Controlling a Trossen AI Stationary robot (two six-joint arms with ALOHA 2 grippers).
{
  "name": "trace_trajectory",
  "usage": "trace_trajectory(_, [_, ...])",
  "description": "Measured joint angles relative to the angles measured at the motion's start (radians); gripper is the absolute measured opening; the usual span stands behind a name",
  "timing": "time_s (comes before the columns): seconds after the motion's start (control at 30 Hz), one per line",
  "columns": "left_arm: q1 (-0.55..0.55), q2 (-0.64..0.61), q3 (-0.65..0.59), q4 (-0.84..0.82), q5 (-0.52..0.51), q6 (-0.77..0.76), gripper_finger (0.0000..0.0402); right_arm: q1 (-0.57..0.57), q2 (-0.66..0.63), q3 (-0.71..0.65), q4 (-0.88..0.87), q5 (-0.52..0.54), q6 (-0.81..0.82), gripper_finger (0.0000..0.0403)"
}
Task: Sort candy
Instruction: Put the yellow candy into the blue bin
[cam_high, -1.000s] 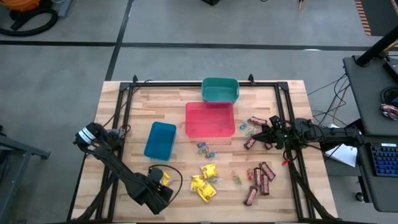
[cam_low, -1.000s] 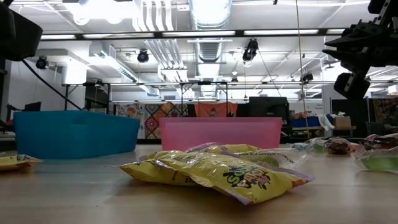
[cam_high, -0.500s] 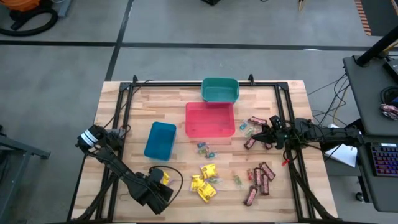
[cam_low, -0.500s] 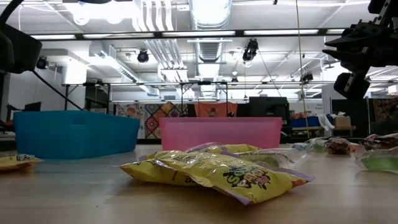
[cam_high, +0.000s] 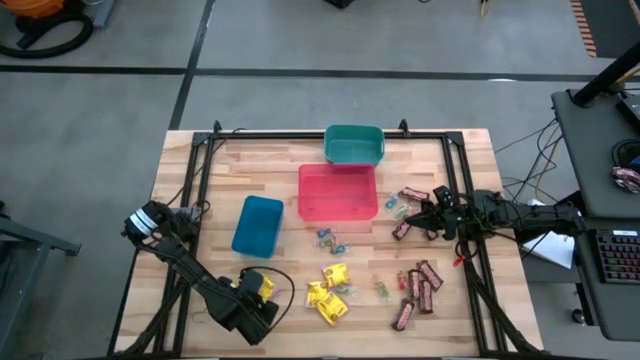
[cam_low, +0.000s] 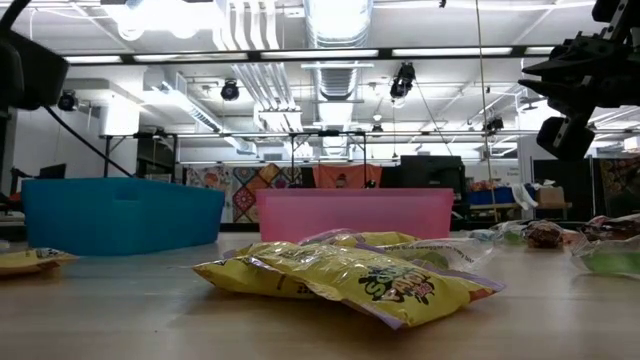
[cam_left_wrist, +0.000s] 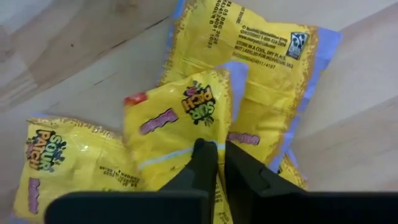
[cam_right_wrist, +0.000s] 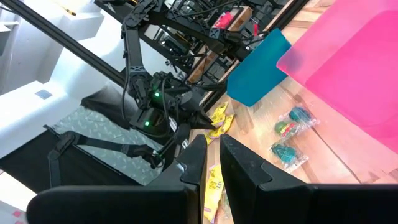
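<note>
Four yellow candy packets lie overlapped on the wood at the table's near left: one farthest ahead of the fingers, one off to the side, one mostly hidden underneath, and a crinkled middle packet on top. My left gripper points down and is shut on that middle packet. More yellow packets, dark brown bars and small wrapped pieces lie loose mid-table and to the right. My right gripper hangs level above the right side, shut, touching nothing. My left gripper pinches the middle yellow packet between its two fingertips, on the wrinkled wrapper near one side edge. The fingers come from above, pointing down. The packet still lies on the other packets and the table, its wrapper puckered at the fingers.
A blue bin, a red bin and a teal bin stand in a staggered line from centre-left to the far middle. More dark bars lie by my right gripper. A black frame rail runs along the table's edges.
My left arm has stayed over the yellow packets at the near left. The packet that shows at the low view's left edge has shifted and lifted a little at one end.
</note>
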Motion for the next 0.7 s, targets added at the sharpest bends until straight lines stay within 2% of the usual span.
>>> trace_trajectory(0.3, [0.0, -0.003, 0.191, -0.299, -0.006, 0.078, 0.0001, 0.0, 0.0, 0.0, 0.0, 0.0, -0.01, 0.0038])
trace_trajectory(0.37, [-0.001, -0.009, 0.235, -0.343, -0.037, 0.118, 0.0001, 0.0, 0.0, 0.0, 0.0, 0.0, -0.011, 0.0038])
trace_trajectory(0.6, [0.019, -0.111, 0.296, -0.357, -0.367, 0.277, 0.0, 0.0, 0.0, -0.002, 0.004, 0.0, -0.01, 0.0038])
trace_trajectory(0.7, [0.043, -0.177, 0.279, -0.36, -0.46, 0.353, 0.0, 0.0, 0.0, -0.002, 0.008, 0.001, -0.01, 0.0038])
